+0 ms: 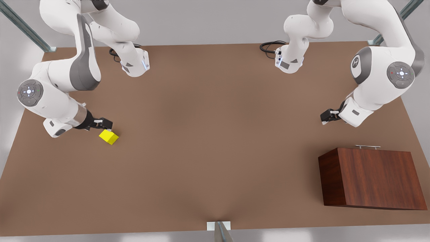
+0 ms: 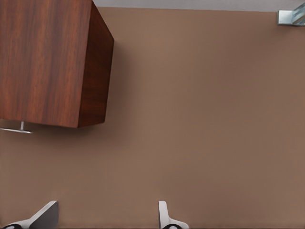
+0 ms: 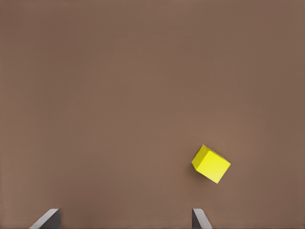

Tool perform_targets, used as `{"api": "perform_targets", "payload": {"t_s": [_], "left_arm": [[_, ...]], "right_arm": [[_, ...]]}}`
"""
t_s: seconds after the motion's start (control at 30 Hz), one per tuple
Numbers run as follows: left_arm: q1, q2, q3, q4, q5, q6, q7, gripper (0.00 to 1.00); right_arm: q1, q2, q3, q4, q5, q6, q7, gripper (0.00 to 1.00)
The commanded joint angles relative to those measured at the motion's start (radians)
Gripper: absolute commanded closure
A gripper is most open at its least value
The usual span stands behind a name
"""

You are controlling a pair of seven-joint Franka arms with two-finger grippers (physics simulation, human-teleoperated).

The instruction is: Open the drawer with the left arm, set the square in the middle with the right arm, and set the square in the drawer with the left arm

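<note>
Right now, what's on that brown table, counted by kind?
White jointed robot arms: 2, left fingers, right fingers
Small bright yellow cube: 1
Dark reddish-brown wooden cabinet: 1
Thin silver bar handle: 1
Total: 5

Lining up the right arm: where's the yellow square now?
The square sits on the table at the front view's left, just beside the open right tool.

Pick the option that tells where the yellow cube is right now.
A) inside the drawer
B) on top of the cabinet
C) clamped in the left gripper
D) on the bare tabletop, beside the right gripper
D: the yellow cube sits on the tabletop just by the open right gripper, far from the cabinet.
</note>
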Motion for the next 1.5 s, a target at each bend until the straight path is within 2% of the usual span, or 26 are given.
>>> {"api": "perform_targets", "payload": {"t_s": [0.0,0.03,0.07,0.13,0.17,0.23,0.3,0.37,0.53,0.73,1.03,1.27,1.47], "left_arm": [[-0.001,0.000,0.000,-0.004,0.003,-0.027,-0.003,0.00],[0.054,0.002,0.003,-0.050,-0.001,-0.035,-0.006,0.00],[0.082,-0.007,0.050,-0.169,-0.001,0.004,-0.132,0.00],[0.088,-0.011,0.129,-0.332,0.002,0.313,-0.751,0.00],[0.097,-0.011,0.138,-0.392,0.003,0.427,-0.848,0.00],[0.125,-0.018,0.195,-0.512,0.003,0.692,-0.939,0.00],[0.129,-0.109,0.227,-0.682,0.000,0.893,-0.940,0.00],[0.131,-0.130,0.242,-0.762,0.000,0.995,-0.940,0.00],[0.167,-0.072,0.250,-0.845,0.000,1.240,-0.939,0.00],[0.204,-0.037,0.249,-0.842,0.008,1.243,-0.933,0.00],[0.255,0.052,0.245,-0.791,0.008,1.318,-0.931,0.00],[0.263,0.106,0.238,-0.717,0.002,1.320,-0.933,0.00],[0.260,0.108,0.233,-0.710,0.000,1.317,-0.939,0.00]], "right_arm": [[-0.001,0.003,-0.001,-0.003,-0.002,-0.002,0.002,0.00],[-0.001,-0.006,-0.006,-0.003,0.000,0.008,0.003,0.00],[-0.003,-0.014,-0.006,-0.006,0.001,0.014,0.012,0.00],[-0.004,-0.012,-0.007,-0.011,0.001,0.014,0.026,0.00],[-0.006,-0.006,-0.007,-0.016,0.003,0.018,0.038,0.00],[-0.021,0.002,-0.009,-0.086,0.001,0.090,0.189,0.00],[-0.050,0.035,-0.007,-0.097,0.008,0.118,0.254,0.00],[-0.082,0.035,-0.007,-0.172,0.015,0.153,0.363,0.00],[-0.070,0.052,-0.006,-0.295,0.041,0.247,0.520,0.00],[-0.093,0.052,-0.006,-0.417,0.043,0.313,0.515,0.00],[-0.185,0.066,-0.006,-0.513,0.051,0.408,0.416,0.00],[-0.306,0.189,-0.007,-0.525,0.054,0.538,0.238,0.00],[-0.299,0.226,-0.006,-0.533,0.054,0.565,0.252,0.00]]}}
